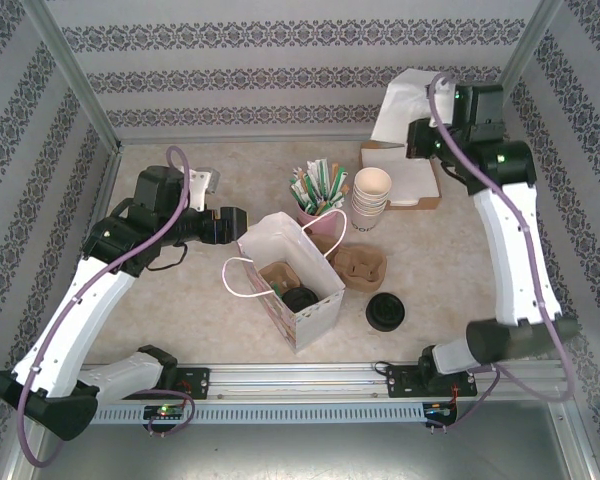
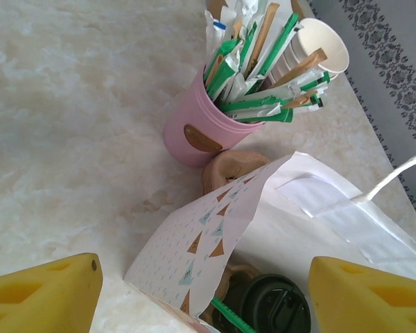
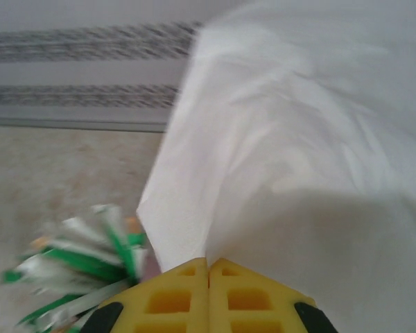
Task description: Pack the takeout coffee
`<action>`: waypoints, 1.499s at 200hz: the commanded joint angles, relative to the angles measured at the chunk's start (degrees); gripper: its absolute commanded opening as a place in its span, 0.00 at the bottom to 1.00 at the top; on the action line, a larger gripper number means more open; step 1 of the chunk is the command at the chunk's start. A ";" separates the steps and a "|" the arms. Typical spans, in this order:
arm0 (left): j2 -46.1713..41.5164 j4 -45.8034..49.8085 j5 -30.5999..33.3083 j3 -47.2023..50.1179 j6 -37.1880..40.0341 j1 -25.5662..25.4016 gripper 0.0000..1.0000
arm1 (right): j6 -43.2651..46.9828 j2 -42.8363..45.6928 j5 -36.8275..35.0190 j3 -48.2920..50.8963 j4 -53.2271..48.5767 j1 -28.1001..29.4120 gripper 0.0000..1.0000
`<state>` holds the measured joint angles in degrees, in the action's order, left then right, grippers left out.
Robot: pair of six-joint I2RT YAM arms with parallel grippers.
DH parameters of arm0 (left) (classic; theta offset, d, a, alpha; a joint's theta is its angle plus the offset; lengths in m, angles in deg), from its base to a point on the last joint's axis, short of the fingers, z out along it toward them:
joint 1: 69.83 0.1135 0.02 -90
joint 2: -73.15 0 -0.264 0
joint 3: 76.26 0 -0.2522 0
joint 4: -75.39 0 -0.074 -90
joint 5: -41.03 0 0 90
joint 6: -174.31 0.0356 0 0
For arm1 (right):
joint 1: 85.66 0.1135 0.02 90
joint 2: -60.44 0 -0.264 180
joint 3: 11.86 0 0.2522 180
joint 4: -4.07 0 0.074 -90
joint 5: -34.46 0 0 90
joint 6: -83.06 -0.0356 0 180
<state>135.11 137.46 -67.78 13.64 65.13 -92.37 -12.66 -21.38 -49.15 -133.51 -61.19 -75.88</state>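
Note:
The takeout coffee, a cup with a black lid [image 1: 300, 298], stands inside the patterned white paper bag [image 1: 315, 255] beside a brown carrier insert. In the left wrist view the lid [image 2: 274, 305] shows low in the bag's mouth [image 2: 319, 229]. My left gripper [image 1: 238, 226] hovers at the bag's left rim, open, its yellow fingers [image 2: 45, 295] spread to either side of the bag opening with nothing held. My right gripper [image 1: 417, 128] is raised at the back right, shut on a white napkin [image 1: 400, 100]. In the right wrist view its fingertips [image 3: 209, 267] pinch the napkin [image 3: 298, 139].
A pink cup of green and brown sticks [image 1: 318, 200] stands behind the bag, next to a stack of lidless cream cups [image 1: 371, 197]. A brown napkin box [image 1: 412, 180] sits at back right. A brown carrier [image 1: 360, 267] and a loose black lid [image 1: 385, 312] lie right of the bag.

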 commanded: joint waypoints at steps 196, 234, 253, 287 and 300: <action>-3.11 -3.26 5.41 5.63 -1.15 -0.68 0.80 | 2.25 3.63 -48.02 0.31 -10.90 60.61 0.00; -0.05 -2.48 4.53 3.29 -2.86 -0.68 0.80 | 7.71 6.37 -55.82 0.52 -12.82 63.01 0.00; 0.11 -2.78 5.18 3.34 -2.54 -0.66 0.80 | 9.95 6.41 -59.29 -1.83 -15.77 65.70 0.00; 0.36 -3.04 6.66 2.98 -1.99 -0.66 0.80 | 11.23 5.89 -64.90 -2.51 -21.74 70.34 0.00; 1.07 -2.38 6.53 2.26 -1.98 -0.66 0.80 | 9.41 5.58 -64.17 -2.42 -23.95 70.67 0.00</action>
<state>135.65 133.72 -62.34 18.45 63.27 -92.37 -2.80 -15.33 -108.73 -135.02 -78.48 -6.29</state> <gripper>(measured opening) 0.800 0.061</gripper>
